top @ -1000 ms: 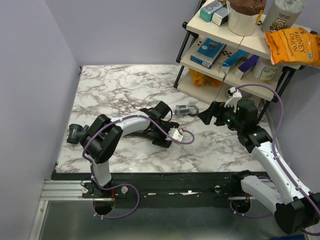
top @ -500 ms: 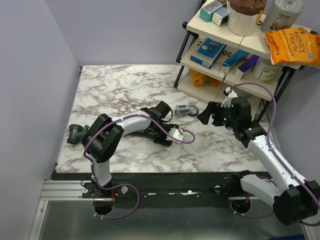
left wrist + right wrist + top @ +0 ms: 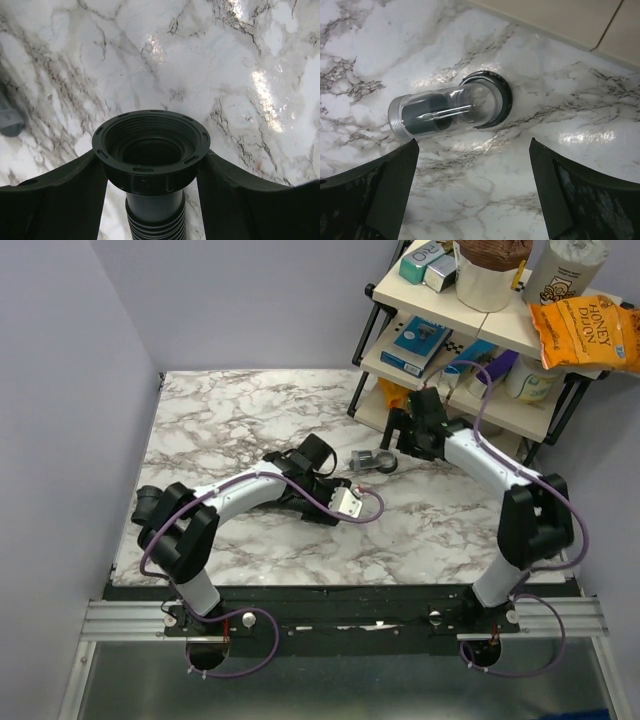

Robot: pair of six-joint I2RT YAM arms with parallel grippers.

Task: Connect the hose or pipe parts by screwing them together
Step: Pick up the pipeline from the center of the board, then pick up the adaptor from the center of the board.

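Observation:
The black ribbed hose [image 3: 303,508] lies mid-table under my left arm. Its threaded collar nut [image 3: 150,145] faces the left wrist camera, and my left gripper [image 3: 150,162] is shut on it, one finger pressed on each side; from above this gripper [image 3: 318,462] sits at table centre. A clear tube piece [image 3: 445,112] with a grey core and a black collar lies on its side, also seen from above [image 3: 372,460]. My right gripper [image 3: 474,145] hangs open just short of it, touching nothing. The hose's other end [image 3: 148,502] rests at the table's left edge, partly hidden by my left elbow.
A tiered shelf rack [image 3: 470,350] with boxes, tubs and a snack bag stands at the back right, close behind my right gripper [image 3: 402,435]. Lilac walls close the table on the left and back. A grey object [image 3: 9,117] shows at the left wrist view's edge.
The left gripper closed on the hose's collar nut and its elbow swung left. The right arm swung from the right side toward the back, bringing its open gripper up to the clear piece.

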